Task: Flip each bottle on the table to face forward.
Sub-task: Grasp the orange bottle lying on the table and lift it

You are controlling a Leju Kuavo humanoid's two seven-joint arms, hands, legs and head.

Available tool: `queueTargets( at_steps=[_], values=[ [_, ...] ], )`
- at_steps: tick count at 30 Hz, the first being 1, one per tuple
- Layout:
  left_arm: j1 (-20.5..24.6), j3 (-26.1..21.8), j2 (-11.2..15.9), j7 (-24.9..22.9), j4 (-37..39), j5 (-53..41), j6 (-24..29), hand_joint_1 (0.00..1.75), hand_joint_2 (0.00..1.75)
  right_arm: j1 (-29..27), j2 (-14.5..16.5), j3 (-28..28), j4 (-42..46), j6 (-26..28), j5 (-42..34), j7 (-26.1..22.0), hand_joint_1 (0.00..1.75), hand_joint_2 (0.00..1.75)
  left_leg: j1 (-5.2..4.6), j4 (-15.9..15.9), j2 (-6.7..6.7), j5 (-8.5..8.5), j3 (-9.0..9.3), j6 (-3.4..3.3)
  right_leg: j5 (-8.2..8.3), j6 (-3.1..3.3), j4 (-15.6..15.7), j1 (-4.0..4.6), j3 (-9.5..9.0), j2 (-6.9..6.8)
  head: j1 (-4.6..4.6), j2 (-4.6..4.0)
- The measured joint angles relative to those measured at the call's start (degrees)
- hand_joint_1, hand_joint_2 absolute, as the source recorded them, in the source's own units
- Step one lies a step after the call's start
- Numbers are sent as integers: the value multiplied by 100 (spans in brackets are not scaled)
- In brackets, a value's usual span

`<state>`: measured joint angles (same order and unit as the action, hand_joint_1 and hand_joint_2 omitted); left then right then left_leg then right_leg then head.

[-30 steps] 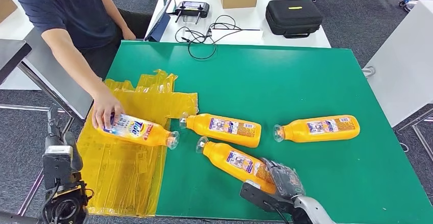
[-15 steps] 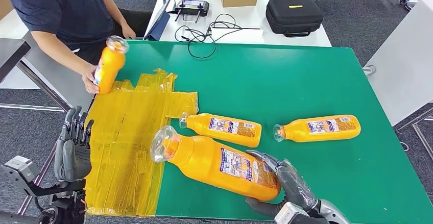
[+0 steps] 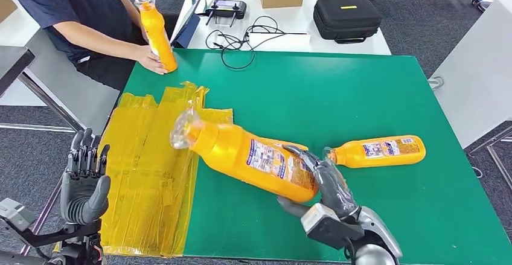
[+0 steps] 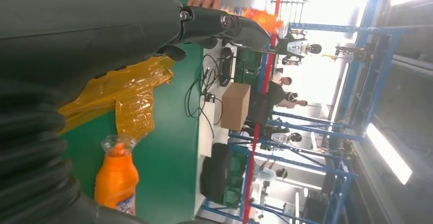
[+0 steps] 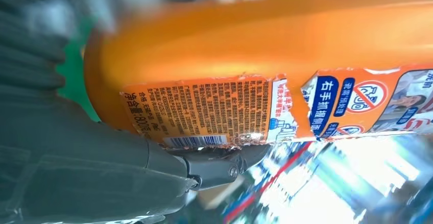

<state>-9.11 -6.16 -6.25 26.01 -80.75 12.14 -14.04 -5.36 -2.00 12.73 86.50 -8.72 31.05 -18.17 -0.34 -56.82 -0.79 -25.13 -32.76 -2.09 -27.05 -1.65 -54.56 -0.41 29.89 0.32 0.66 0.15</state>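
- The right hand (image 3: 323, 183) is gripping the fat end of a big orange bottle (image 3: 247, 156). Its fingers (image 3: 305, 156) are wrapping over the label, and the thumb is pressing from below.
- The bottle is being held up off the green table (image 3: 362, 90), tilted, with its clear cap (image 3: 181, 129) pointing up toward the robot's left.
- In the right wrist view, the back label (image 5: 204, 114) with small print and a barcode is showing beside the hand.
- The bottle looks full, so it is probably heavy. The plastic looks stiff and smooth, so it may slip or sag at the cap end.
- Holding it by the wide body, over the paper label, looks like the best spot. The label is likely giving more grip than the bare plastic.
- The left hand (image 3: 84, 177) is staying off the table's edge, holding nothing, with its fingers pointing up and a little apart.
- Another orange bottle (image 3: 377, 151) is lying on its side on the table, just beside the right hand, with its label facing up.
- A sheet of yellow plastic (image 3: 151, 168) is covering the table near the left hand.
- A person's hand (image 3: 151, 60) is holding a third bottle (image 3: 156, 26) upright at the far corner of the table.
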Motion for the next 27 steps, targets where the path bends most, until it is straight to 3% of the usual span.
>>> queueTargets(
  at_steps=[4, 8, 15, 27],
  values=[
    [93, 286, -172, -139, 8, 60, -85, 0, 175, 573, 368, 34, -761, 695, 245, 165, 175, 175, 0, -1, -8, 4, 3, -1, 1, 0, 1, -1, 0, -5, -3, 0],
    [410, 740, -279, -233, 207, 68, -28, 0, 175, 1040, 752, 170, -1390, 1045, 327, 348, 175, 175, 0, -1, -8, 8, 2, 0, 6, -5, -1, -1, -2, -6, -2, 1],
    [714, 1152, -314, -321, 456, 233, 18, 0, 175, 1475, 1240, 523, -1926, 1141, 366, 529, 175, 175, 1, -1, -8, 7, -3, 0, 4, -5, -3, 0, 4, -5, -1, 0],
    [867, 1254, -346, -397, 651, 457, -26, 0, 175, 1745, 1826, 1293, -2484, 1264, 605, 833, 175, 175, 2, -1, -8, 7, -9, 1, 3, -3, -4, 0, 8, -4, -3, 0]
  ],
)
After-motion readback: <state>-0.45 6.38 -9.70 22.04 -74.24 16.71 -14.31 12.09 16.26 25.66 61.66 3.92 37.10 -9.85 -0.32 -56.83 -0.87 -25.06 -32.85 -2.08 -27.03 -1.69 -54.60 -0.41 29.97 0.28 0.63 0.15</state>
